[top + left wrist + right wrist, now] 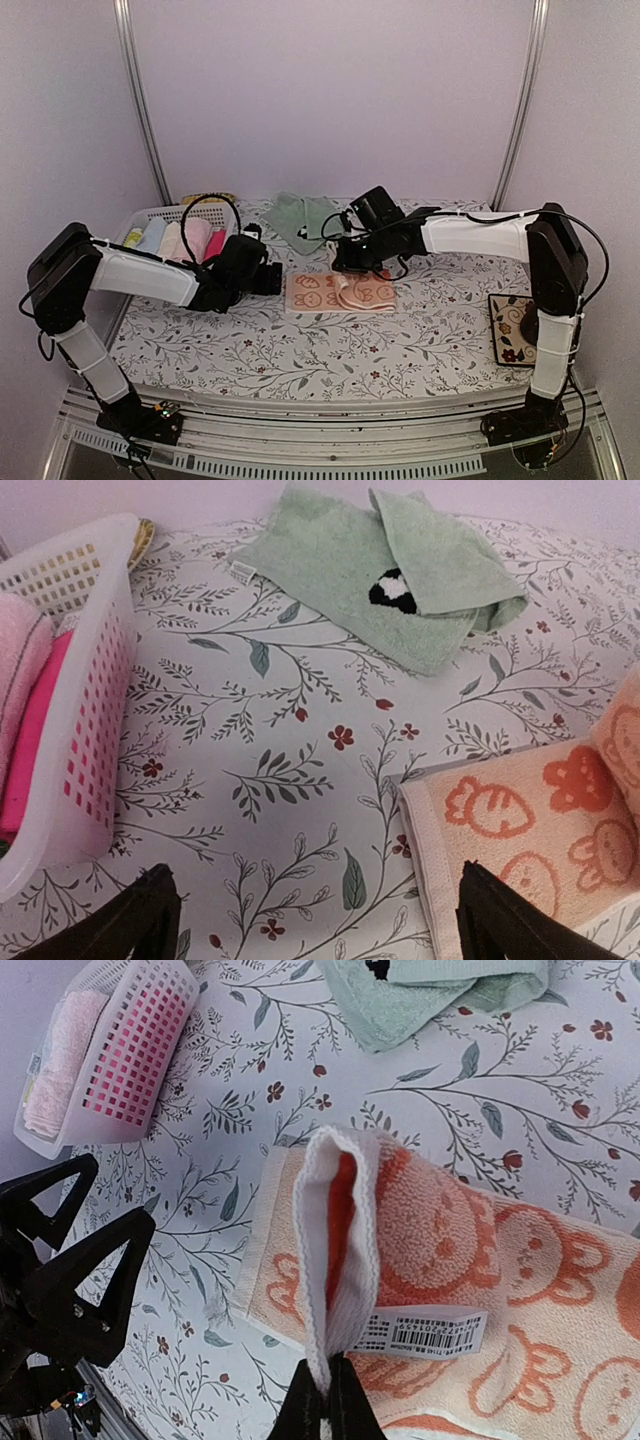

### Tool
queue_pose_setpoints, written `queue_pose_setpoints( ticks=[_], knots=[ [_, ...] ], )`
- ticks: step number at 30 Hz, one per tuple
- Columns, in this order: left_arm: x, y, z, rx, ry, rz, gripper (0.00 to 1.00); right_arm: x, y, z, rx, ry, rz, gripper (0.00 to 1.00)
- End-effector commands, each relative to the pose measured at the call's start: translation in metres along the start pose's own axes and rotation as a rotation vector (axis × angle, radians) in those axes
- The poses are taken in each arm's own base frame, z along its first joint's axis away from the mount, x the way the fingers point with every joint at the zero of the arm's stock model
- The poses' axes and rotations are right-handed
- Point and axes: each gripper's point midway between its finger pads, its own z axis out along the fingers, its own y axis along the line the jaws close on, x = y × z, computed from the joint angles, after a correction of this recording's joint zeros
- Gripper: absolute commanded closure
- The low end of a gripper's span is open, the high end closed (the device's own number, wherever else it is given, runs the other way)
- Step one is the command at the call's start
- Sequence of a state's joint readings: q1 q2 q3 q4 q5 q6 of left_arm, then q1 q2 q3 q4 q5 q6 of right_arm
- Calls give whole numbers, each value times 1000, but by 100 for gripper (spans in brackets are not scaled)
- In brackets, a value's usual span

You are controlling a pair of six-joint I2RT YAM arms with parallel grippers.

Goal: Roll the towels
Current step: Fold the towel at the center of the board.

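My right gripper (325,1402) is closed tight on the white hem of the orange towel (480,1250). It holds this edge lifted and curled over the rest of the cloth, which lies flat near the middle of the bench (300,350). A barcode label (425,1328) hangs at the pinched edge. My left gripper (315,880) is wide open with nothing between its fingers. It hovers low, just beside the left end of the orange towel, and does not touch it. The green towel (340,590) lies loosely folded farther back on the bench, apart from the orange one, and a dark-and-white mark (392,590) shows on it. The white basket (100,670) stands at the left with pink cloths inside
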State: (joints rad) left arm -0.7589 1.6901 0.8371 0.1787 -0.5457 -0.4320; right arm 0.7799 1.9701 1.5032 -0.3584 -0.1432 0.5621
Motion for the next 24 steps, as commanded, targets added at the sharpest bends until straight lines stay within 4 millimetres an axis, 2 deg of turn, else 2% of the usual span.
queue_pose_setpoints(
  ticks=[1, 7, 17, 21, 24],
  knots=[
    [-7, 10, -12, -32, -13, -39, 3, -6, 24, 17, -54, -5, -13, 98],
    [-6, 10, -14, -27, -15, -38, 3, -4, 36, 35, -63, 14, -27, 98],
    [-5, 5, -9, -13, -16, -29, 3, 11, 27, 54, -38, 59, -37, 96],
    [-3, 2, -7, -5, -13, -29, 3, 18, 31, 60, -58, 76, -43, 90],
    [-2, 1, -5, -3, -9, -28, 3, 19, 39, 61, -95, 81, -45, 77]
  ],
)
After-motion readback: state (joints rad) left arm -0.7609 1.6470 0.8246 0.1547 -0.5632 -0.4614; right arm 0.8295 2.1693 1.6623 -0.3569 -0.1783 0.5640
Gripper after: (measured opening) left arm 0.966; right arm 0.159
